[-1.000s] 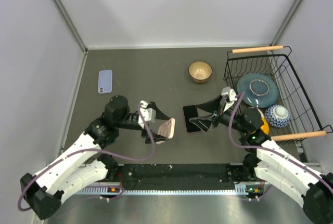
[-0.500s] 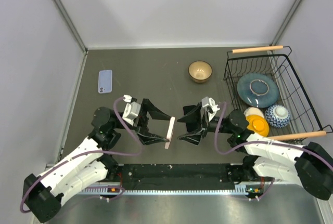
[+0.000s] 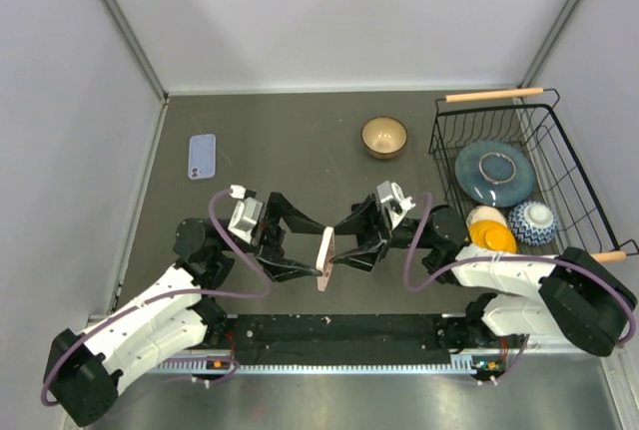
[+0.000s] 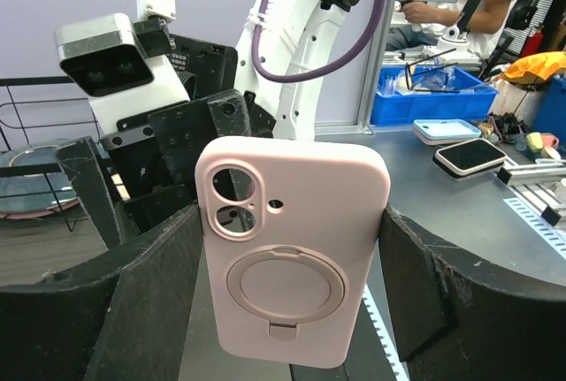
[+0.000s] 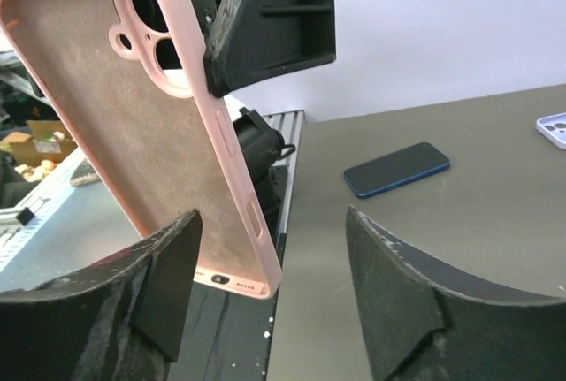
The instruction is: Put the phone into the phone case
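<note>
My left gripper (image 3: 318, 250) is shut on the pink phone case (image 3: 324, 258) and holds it upright and edge-on above the table's front middle. In the left wrist view the case (image 4: 292, 248) shows its back, with camera cutouts and a ring stand, clamped between my fingers (image 4: 150, 301). My right gripper (image 3: 349, 240) is open and empty, facing the case's open inner side (image 5: 150, 133) from close by. The dark blue phone (image 5: 398, 169) lies flat on the table beyond my right fingers (image 5: 402, 297). I cannot make it out in the top view.
A light blue case or phone (image 3: 202, 156) lies at the far left. A tan bowl (image 3: 384, 136) stands at the back middle. A black wire basket (image 3: 436, 141) at the right holds a blue plate (image 3: 496, 173) and small bowls.
My left gripper has turned the pink case upright and raised it. My right gripper has swung left from above the phone to face the case closely.
</note>
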Motion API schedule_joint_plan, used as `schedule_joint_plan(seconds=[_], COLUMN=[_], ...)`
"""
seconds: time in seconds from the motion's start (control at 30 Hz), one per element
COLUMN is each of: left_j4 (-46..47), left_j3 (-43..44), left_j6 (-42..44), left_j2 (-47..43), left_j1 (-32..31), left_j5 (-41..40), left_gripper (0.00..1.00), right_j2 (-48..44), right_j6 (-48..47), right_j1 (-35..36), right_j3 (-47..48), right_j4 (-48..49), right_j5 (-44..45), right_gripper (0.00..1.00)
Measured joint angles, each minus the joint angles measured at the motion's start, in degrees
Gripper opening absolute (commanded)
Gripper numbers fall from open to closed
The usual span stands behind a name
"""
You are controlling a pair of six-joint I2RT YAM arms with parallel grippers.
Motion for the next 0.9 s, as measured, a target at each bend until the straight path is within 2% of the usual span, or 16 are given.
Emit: schedule_joint_plan(seconds=[0.03, 0.07, 0.13, 0.17, 0.2, 0.23, 0.27, 0.4, 0.57, 0.7, 0.8, 0.9], left_j4=[0.6, 1.1, 1.8, 1.8, 1.4, 0.9, 0.1, -8.8, -29.2, -46.9, -54.2, -60.2], left_j3=[-0.2, -0.4, -1.0, -1.2, -1.3, -1.3, -1.3, -0.1, 8.3, 16.3, 17.4, 17.4], left_j6=[-0.5, -0.7, -0.8, -0.7, -0.2, 0.1, 0.6, 5.0, 13.2, 20.6, 23.5, 24.1], left_j2=[0.0, 0.0, -0.3, -0.7, -1.1, -1.6, -2.2, -5.0, -5.6, -6.0, -7.1, -8.1], left_j1=[0.0, 0.0, 0.0, 0.0, 0.1, 0.1, 0.1, 0.1, 0.1, 0.1, 0.0, 0.0], left_j5=[-0.2, -0.3, -0.7, -0.9, -1.2, -1.5, -1.8, -3.5, -9.2, -22.1, -33.8, -49.0], left_gripper=[0.50, 0.50, 0.52, 0.58, 0.65, 0.90, 0.99, 0.99, 0.99, 0.99, 0.99, 0.99], right_j2=[0.5, 0.9, 1.9, 2.1, 2.3, 2.3, 2.3, 0.9, -4.5, -7.5, -7.6, -3.9], right_j6=[0.3, 0.6, 1.1, 2.0, 2.6, 3.0, 3.2, 4.0, 3.4, 3.5, 4.3, 6.4], right_j1=[0.2, 0.2, 0.4, 0.5, 0.5, 0.6, 0.6, 0.6, 0.7, 0.7, 0.8, 0.8], right_j3=[0.3, 0.6, 1.2, 1.2, 1.2, 1.2, 1.2, 1.3, 3.8, 5.6, 6.9, 11.1], right_j4=[0.9, 1.3, 2.6, 3.5, 4.0, 4.5, 4.7, 0.9, -17.7, -33.1, -44.0, -55.8], right_j5=[-0.2, -0.2, -0.4, -0.4, -0.5, -0.3, -0.1, 1.2, 6.7, 14.6, 23.1, 31.7], right_gripper=[0.54, 0.30, 0.14, 0.02, 0.00, 0.00, 0.00, 0.00, 0.00, 0.00, 0.00, 0.00])
